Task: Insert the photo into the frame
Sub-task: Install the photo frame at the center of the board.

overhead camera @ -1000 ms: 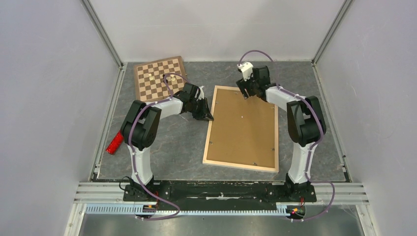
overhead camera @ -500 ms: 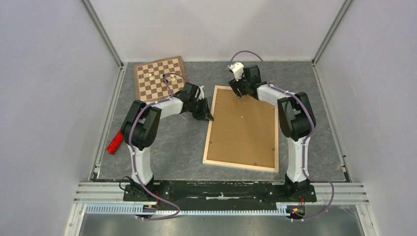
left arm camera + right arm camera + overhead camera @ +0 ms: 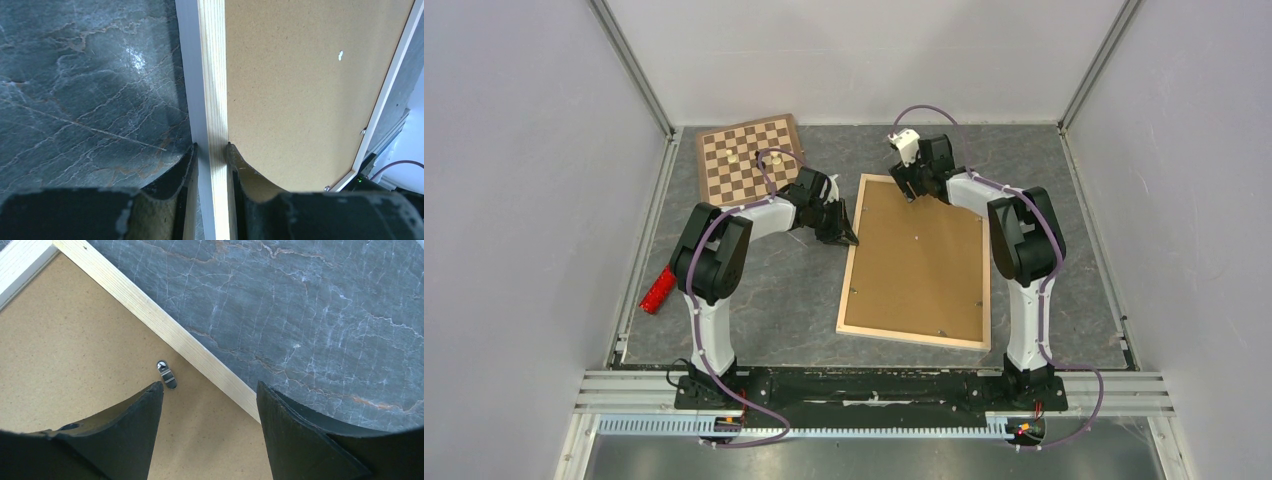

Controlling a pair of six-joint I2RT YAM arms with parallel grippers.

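The frame (image 3: 914, 337) lies face down on the grey table, its thin wooden bars around a brown backing board (image 3: 919, 260). The photo is not in view. My left gripper (image 3: 849, 240) is shut on the frame's left bar near its middle; in the left wrist view the fingers (image 3: 211, 147) pinch the bar (image 3: 212, 75) beside the board (image 3: 300, 75). My right gripper (image 3: 912, 192) is open above the frame's far edge; the right wrist view (image 3: 210, 385) shows it straddling the bar (image 3: 165, 322) and board (image 3: 75, 365), next to a small metal clip (image 3: 167, 375).
A checkered chessboard (image 3: 749, 160) with a few pieces lies at the back left, just behind my left arm. A red object (image 3: 657, 290) lies by the left rail. Grey walls and metal rails enclose the table on three sides.
My right gripper moved left along the frame's far edge a second ago and has held still since. My left gripper has not moved.
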